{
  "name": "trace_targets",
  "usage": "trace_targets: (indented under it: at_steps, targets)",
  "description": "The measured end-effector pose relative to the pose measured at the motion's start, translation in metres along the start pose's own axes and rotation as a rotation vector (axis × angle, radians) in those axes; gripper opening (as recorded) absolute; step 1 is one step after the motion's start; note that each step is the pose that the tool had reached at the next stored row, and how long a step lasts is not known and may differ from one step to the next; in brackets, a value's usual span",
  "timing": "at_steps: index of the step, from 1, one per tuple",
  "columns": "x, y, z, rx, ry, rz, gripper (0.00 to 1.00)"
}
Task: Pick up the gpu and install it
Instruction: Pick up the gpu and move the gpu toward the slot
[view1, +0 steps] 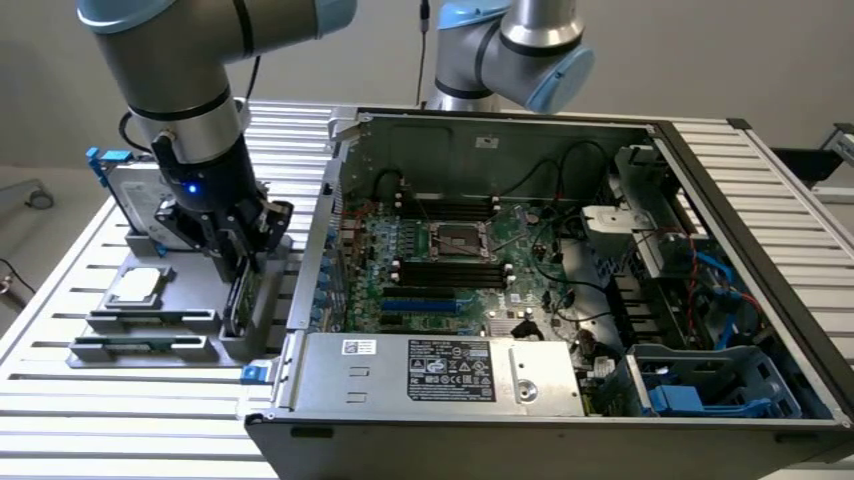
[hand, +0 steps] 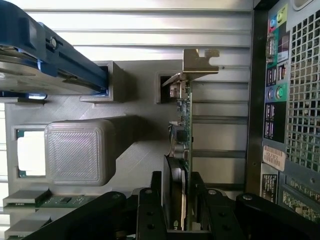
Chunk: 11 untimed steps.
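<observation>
Both halves of our pincer (hand: 177, 187) sit apart, astride the gpu (hand: 184, 125) standing on edge right beneath, long axis running toward its silver bracket (hand: 200, 62).

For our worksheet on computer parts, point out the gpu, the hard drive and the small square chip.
gpu (hand: 188, 112): wrist view, edge of its green board.
hard drive (view1: 134, 200): exterior view, its silver face.
small square chip (view1: 138, 285): exterior view, its silver top.
</observation>
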<state>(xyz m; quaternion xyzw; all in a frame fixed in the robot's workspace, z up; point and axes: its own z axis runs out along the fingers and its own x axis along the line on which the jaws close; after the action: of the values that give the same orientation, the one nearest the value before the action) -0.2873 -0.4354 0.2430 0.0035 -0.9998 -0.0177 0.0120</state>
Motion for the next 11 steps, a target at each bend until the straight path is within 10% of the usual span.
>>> trace_targets:
  at_steps: [11]
  targets:
    - [-0.0025, -0.0003, 0.0, -0.0001, 0.0093, 0.007, 0.36]
